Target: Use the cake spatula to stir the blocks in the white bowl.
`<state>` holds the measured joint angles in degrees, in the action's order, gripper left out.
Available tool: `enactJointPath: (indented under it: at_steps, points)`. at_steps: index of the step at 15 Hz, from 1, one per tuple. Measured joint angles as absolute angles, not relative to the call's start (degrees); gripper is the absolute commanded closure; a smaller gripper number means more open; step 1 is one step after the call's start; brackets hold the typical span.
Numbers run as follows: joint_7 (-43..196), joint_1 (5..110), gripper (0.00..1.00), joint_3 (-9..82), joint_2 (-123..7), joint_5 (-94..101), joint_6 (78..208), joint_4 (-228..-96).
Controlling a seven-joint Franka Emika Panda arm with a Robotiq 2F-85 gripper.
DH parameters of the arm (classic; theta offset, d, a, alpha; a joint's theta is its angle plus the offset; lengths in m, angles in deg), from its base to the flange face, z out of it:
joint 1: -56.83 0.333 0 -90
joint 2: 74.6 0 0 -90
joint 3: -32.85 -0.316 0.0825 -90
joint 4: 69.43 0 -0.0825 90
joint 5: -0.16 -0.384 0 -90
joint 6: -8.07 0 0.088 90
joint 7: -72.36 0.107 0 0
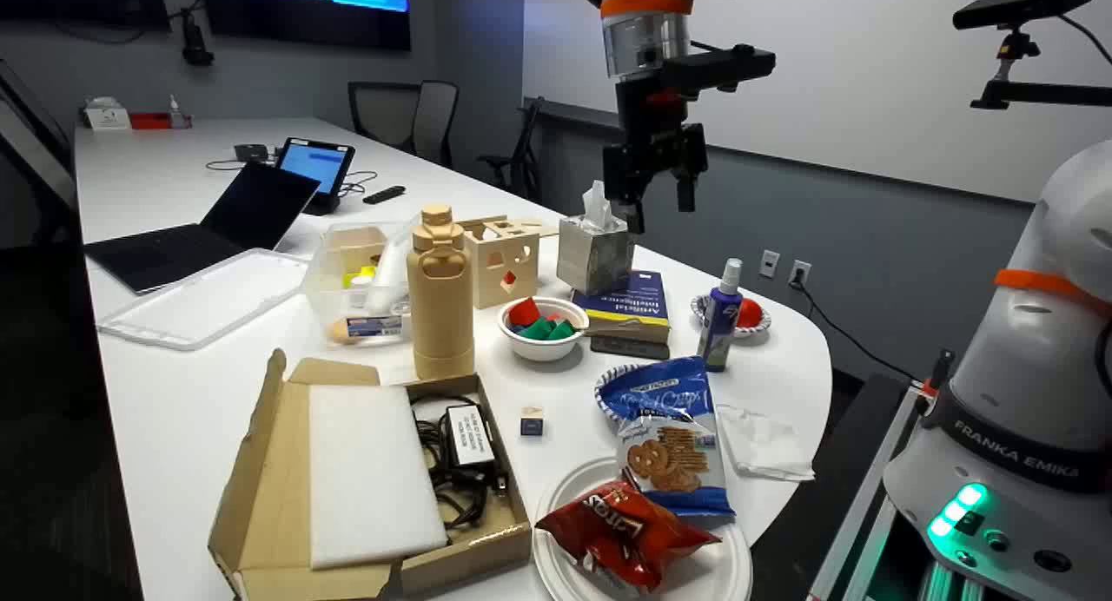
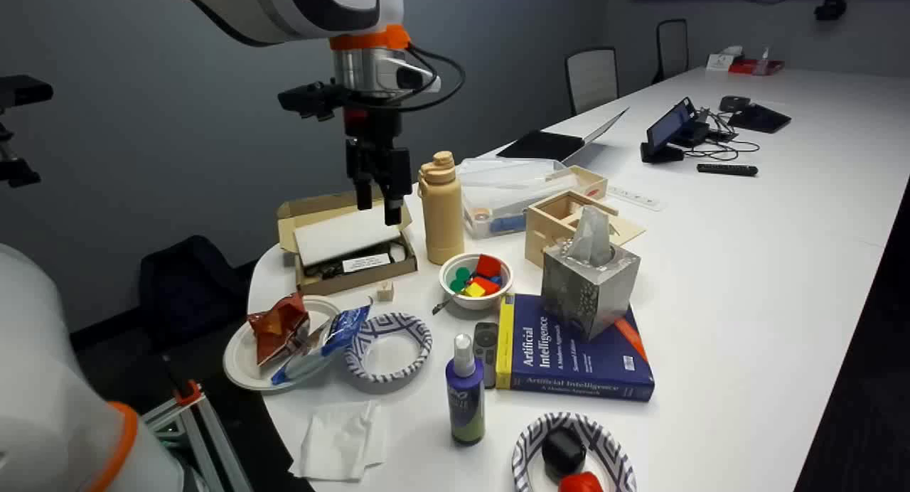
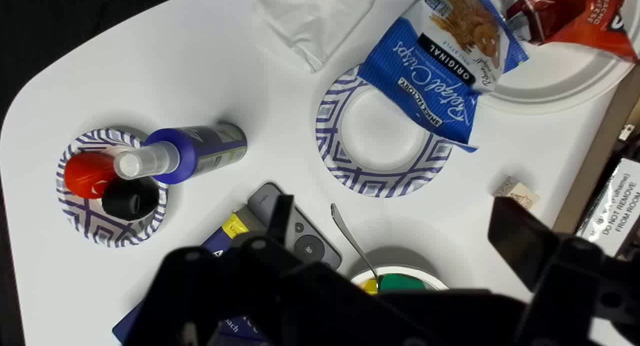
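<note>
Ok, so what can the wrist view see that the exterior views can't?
Only the wrist view lets you read NACHO CHEESE on the red chip bag.
Only the exterior views show the tan bottle and the laptop.
All of them share the white bowl with blocks inside, the metal handle poking out, the spray bottle and the open gripper, which hides part of the bowl in the wrist view.

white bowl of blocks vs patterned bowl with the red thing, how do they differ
The white bowl is plain; the patterned bowl has bluish shapes on white. The white bowl holds several blocks, the patterned bowl one red thing, one black thing. A slim handle juts over the white bowl's rim; none over the patterned bowl's. Both are round and upright.
</note>
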<state>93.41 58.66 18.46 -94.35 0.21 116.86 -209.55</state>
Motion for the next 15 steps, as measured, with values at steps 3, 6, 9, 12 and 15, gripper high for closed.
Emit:
enactJointPath:
  at_steps: [3, 6, 9, 12, 15]
  points:
    - [93.4, 58.7, 0.0, 18.5, -94.3, 0.2, 116.9, -209.5]
    - [89.9, 59.6, 0.0, 20.3, -93.8, -0.4, 117.2, -209.5]
    - [79.7, 60.2, 0.0, 24.5, -92.0, -3.6, 118.9, -209.4]
    - [68.8, 60.2, 0.0, 29.2, -89.0, -8.6, 119.4, -208.9]
    - [58.4, 60.2, 0.0, 32.9, -84.9, -15.1, 119.4, -208.5]
